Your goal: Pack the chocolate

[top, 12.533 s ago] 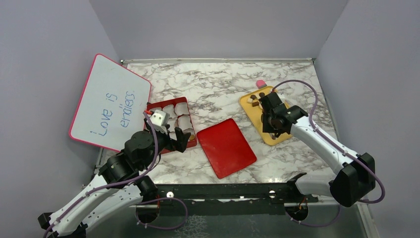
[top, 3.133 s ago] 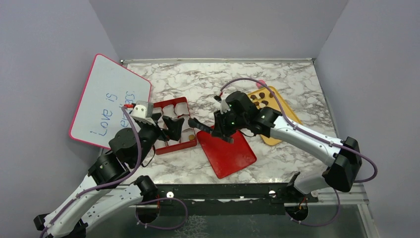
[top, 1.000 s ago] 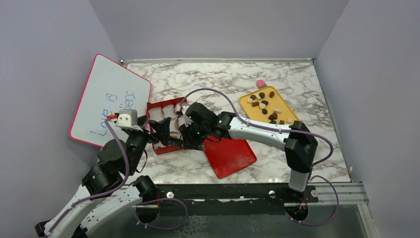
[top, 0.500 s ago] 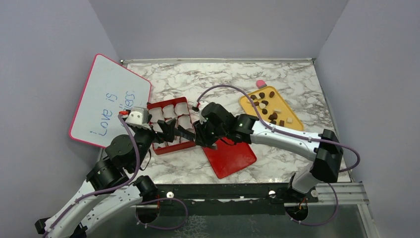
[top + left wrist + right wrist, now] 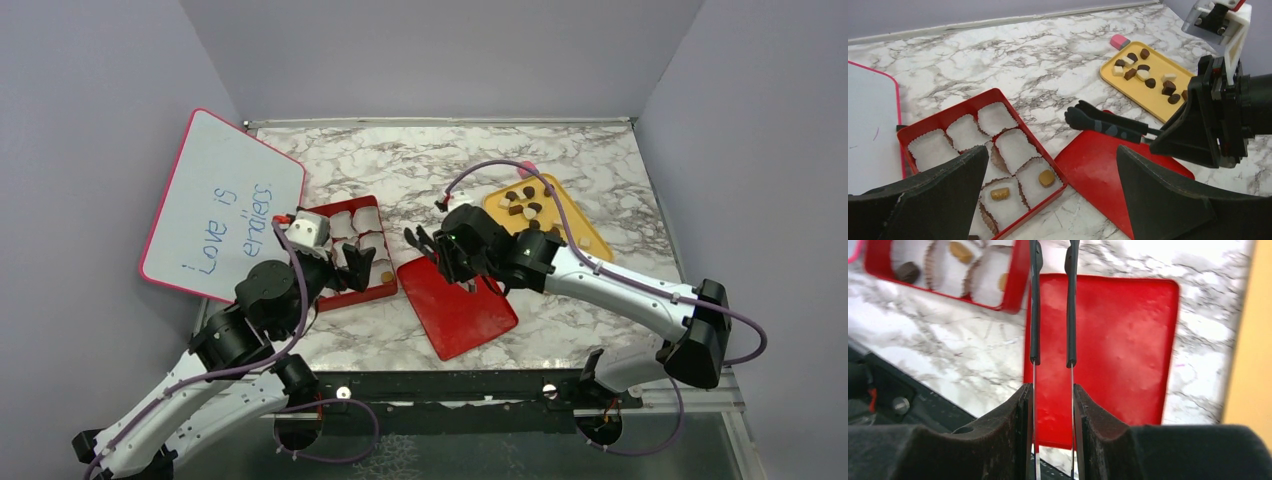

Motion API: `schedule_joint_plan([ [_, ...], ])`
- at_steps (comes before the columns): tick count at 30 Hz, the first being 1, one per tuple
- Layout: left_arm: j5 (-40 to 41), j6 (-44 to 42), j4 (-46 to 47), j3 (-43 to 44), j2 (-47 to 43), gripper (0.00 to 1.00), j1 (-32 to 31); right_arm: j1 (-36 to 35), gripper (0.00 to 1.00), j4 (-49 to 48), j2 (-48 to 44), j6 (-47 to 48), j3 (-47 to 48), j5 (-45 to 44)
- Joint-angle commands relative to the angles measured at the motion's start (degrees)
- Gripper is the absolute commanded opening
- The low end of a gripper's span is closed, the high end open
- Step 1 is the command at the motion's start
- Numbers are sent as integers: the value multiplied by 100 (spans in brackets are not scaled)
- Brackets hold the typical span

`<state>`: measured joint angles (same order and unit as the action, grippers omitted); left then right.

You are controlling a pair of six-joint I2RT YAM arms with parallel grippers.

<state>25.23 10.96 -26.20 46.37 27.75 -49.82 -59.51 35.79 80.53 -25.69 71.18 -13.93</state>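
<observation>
Chocolate pieces (image 5: 535, 212), dark, tan and white, lie on the yellow tray (image 5: 590, 240), which also shows in the left wrist view (image 5: 1158, 55). Two tan pieces (image 5: 1047, 178) (image 5: 999, 193) sit in paper cups of the red box (image 5: 318, 296); the right wrist view shows a dark piece (image 5: 908, 271) too. My right gripper (image 5: 462, 258) is shut on black-tipped metal tongs (image 5: 1034, 315). The tong tips are apart and empty, above the red lid (image 5: 457, 296). My left gripper (image 5: 355, 270) is open and empty over the box's near end.
A pink-framed whiteboard (image 5: 220, 205) leans at the left wall. A small pink block (image 5: 527, 168) lies beyond the tray. The box holds several white paper cups (image 5: 995, 117). The marble table ends at a black rail in front.
My right arm has drawn the tongs back from the red box to the right, over the lid. My left gripper has shifted slightly right along the box.
</observation>
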Motion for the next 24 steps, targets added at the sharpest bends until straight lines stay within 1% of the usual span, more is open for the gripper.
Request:
schedule_joint_plan([
  [1,-423,195,94,-285,86,99,30,175,36,485,-229,-205,-67,-771],
  [7,-502,218,159,-521,218,99,33,566,36,692,-342,-217,-181,-911],
  [11,-518,160,165,-563,231,99,33,1011,36,762,-490,-261,-327,-879],
  [14,-499,137,117,-656,100,99,27,1256,36,884,-653,-338,-520,-1048],
  [16,-487,146,121,-714,26,99,30,1522,36,852,-718,-309,-646,-911],
  [24,-335,106,125,-733,-202,99,32,2399,36,1394,-586,-288,-730,-1077],
])
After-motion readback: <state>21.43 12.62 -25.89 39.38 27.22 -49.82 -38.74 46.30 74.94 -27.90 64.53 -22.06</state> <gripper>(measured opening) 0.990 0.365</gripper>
